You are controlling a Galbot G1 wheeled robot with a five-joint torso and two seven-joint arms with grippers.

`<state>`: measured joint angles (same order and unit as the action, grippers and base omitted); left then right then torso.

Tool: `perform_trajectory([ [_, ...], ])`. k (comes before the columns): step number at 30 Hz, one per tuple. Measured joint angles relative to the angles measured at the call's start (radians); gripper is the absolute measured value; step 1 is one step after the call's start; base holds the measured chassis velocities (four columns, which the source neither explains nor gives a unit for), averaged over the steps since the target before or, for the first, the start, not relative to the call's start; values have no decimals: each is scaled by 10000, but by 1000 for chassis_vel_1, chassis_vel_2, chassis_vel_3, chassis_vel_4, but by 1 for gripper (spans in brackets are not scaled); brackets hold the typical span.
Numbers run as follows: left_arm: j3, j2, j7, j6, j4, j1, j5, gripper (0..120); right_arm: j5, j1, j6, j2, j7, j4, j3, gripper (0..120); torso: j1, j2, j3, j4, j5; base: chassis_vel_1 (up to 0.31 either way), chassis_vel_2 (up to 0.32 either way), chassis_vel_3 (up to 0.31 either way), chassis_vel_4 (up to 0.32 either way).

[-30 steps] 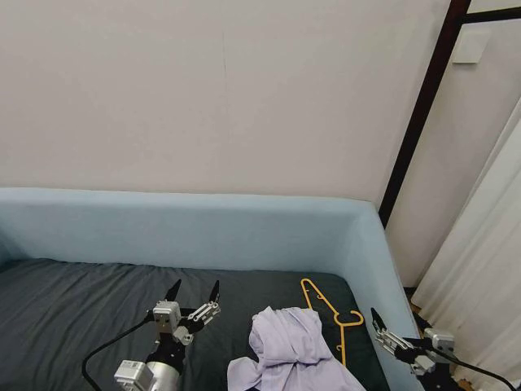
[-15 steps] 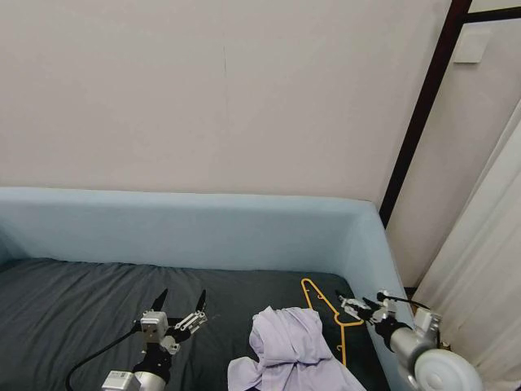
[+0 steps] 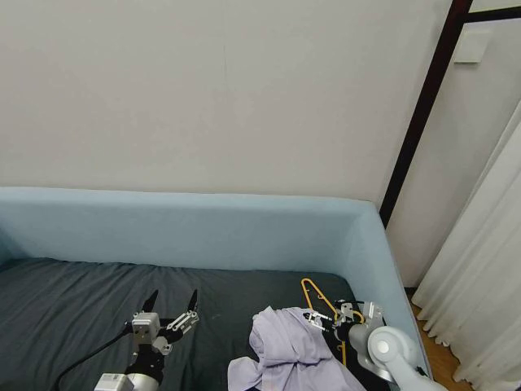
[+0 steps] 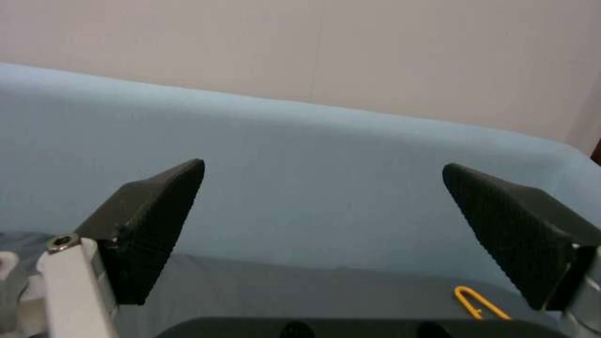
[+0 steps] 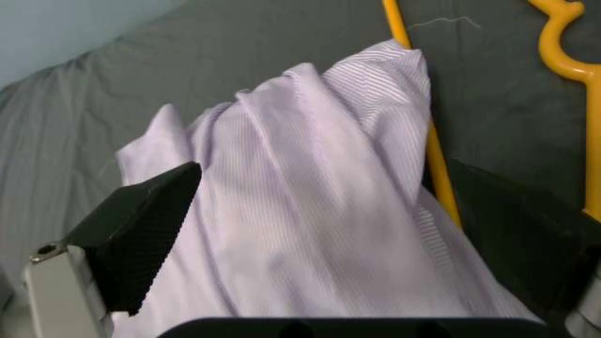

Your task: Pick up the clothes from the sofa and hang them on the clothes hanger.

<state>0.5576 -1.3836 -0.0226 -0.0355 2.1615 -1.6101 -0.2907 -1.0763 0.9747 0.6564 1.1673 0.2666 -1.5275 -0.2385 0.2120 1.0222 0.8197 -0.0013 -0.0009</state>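
The lilac striped shirt (image 3: 286, 346) lies crumpled on the dark seat of the sofa (image 3: 203, 232), in the lower middle-right of the head view. The orange hanger (image 3: 319, 300) lies flat just beside it on the right, with one bar going under the edge of the cloth. The right gripper (image 3: 329, 316) is at this same place, low above the right border of the shirt, and its fingers (image 5: 150, 225) stand wide apart with nothing between them. In the right wrist view the highest fold of the shirt sits in the middle of the open gap, while the long bar of the hanger passes near one finger only, so the cloth, not the hanger, seems to be in line for closing. The hanger's long axis runs from the sofa back toward the lower edge of the head view, along the side of the shirt. The left gripper (image 3: 172, 300) is in the lower left, well apart from the shirt, its fingers also wide and empty. The right arm is judged clearly the nearer one.
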Motion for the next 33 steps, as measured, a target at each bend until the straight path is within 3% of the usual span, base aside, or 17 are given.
perform_trajectory([
  [9, -6, 0, -62, -42, -126, 65, -8, 100, 1024, -359, -237, 567, -492, 1212, 145, 98, 0, 0, 0, 1, 0, 0, 0, 0, 0],
  [18, -45, -15, -175, -103, -252, 126, -8, 100, 1725, -357, -582, 633, -807, 1534, 307, 68, -1, 0, -1, 0, 0, 0, 0, 0, 0],
  [27, -111, -40, -216, -149, -310, 144, 46, 100, 2010, -61, -899, 451, -984, 1064, 431, 29, 0, 1, -1, 0, 0, 0, 0, 0, 0],
  [33, -152, -53, -219, -197, -361, 146, 101, 100, 2041, 34, -1197, 385, -1017, 914, 477, 12, 0, 1, -1, 0, 1, 0, 0, 0, 0],
])
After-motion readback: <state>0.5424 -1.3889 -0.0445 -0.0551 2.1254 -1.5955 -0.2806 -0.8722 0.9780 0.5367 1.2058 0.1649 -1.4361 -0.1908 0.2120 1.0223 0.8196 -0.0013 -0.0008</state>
